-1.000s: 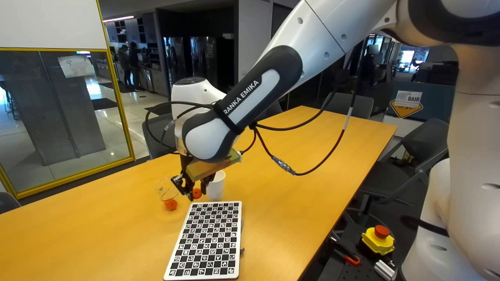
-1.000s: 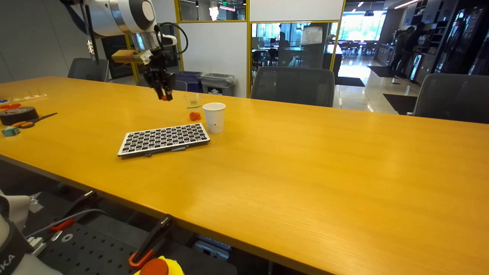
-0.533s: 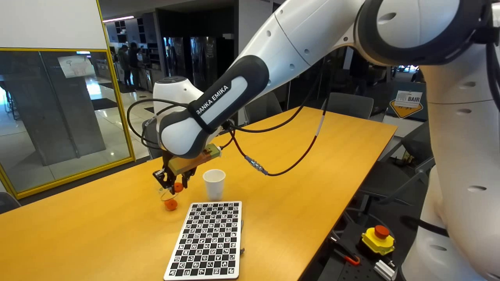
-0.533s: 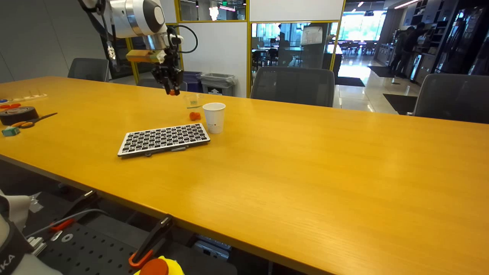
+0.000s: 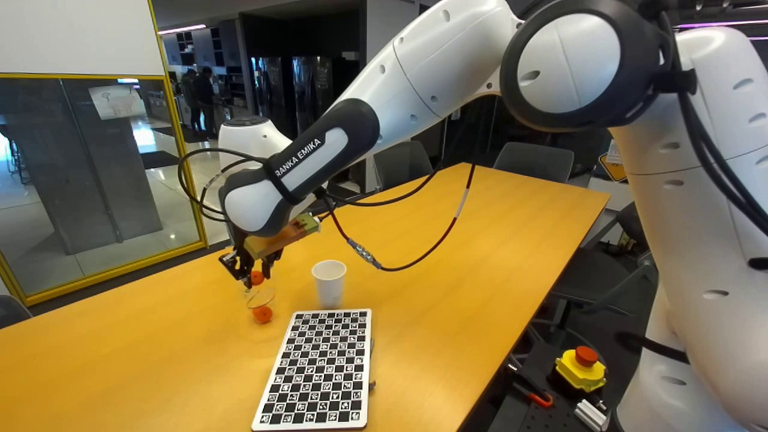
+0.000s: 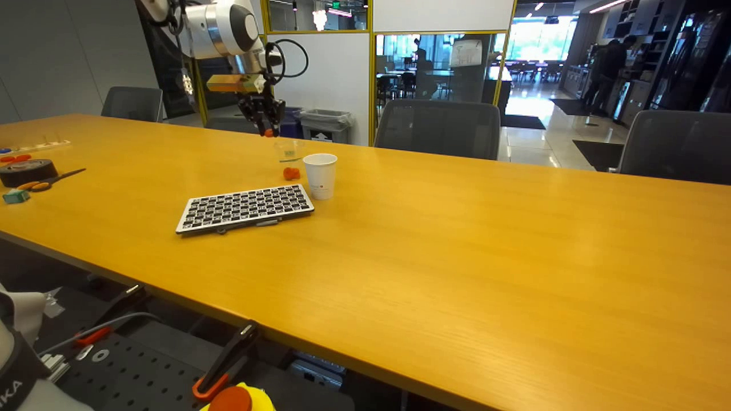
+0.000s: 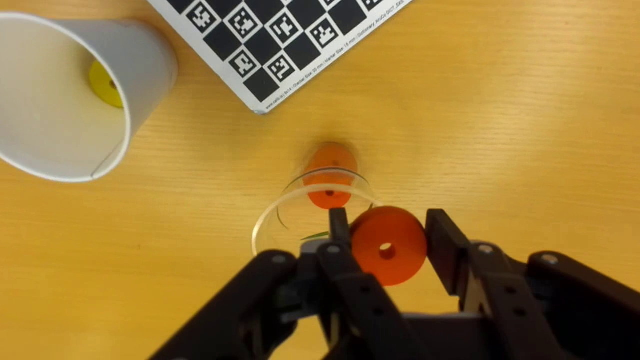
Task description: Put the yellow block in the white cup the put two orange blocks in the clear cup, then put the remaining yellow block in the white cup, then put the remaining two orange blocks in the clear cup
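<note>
pincer (image 7: 386, 240) pinching 1 orange blk (image 7: 392, 229); only wrist view shows yellow blk (image 7: 103, 86) inside wht cup (image 7: 146, 65)

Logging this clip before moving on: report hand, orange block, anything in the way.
Hand shut on orange block. Block aloft near clear cup, not yet inside. White cup off to one side, apparently not blocking.
</note>
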Motion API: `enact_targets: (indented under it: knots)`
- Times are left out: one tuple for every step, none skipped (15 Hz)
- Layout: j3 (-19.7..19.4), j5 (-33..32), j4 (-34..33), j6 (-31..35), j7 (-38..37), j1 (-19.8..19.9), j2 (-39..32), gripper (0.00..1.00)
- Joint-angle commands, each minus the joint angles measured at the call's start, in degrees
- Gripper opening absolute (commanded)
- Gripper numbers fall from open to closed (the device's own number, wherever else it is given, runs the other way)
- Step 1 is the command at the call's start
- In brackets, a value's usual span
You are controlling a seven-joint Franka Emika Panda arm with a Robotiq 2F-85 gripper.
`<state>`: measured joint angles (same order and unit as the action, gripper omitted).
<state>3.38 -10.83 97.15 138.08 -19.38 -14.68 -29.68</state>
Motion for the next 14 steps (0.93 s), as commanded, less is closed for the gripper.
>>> enact_targets:
  knots:
    - [-0.75,0.63,-8.01,-3.14,3.19,0.04,-4.71,0.21]
    - [-0.9,0.7,-9.15,-3.38,3.61,0.1,-5.56,0.21]
    - [-0.99,0.85,-10.27,-3.75,4.16,0.23,-6.32,0.21]
    - [-1.11,0.88,-11.32,-4.16,4.45,0.28,-7.11,0.21]
    - [-1.2,0.91,-12.23,-4.38,4.77,0.34,-7.75,0.21]
    - [-1.24,1.03,-13.04,-4.64,5.07,0.47,-8.36,0.21]
    - [-1.25,1.14,-13.94,-4.99,5.32,0.57,-9.04,0.21]
    - [-1.26,1.25,-14.7,-5.42,5.59,0.67,-9.62,0.21]
    - [-1.3,1.34,-15.42,-5.83,5.75,0.72,-10.1,0.21]
    - [-1.21,1.71,-16.24,-6.64,5.91,0.88,-10.67,0.68]
    - [-1.21,1.82,-16.85,-7.13,6.04,0.92,-11.08,0.69]
    - [-1.22,1.93,-17.45,-7.64,6.14,0.97,-11.42,0.76]
    - [-1.27,1.93,-17.88,-8.03,6.14,0.96,-11.72,0.82]
    - [-1.29,1.94,-18.16,-8.36,6.18,0.96,-11.81,0.91]
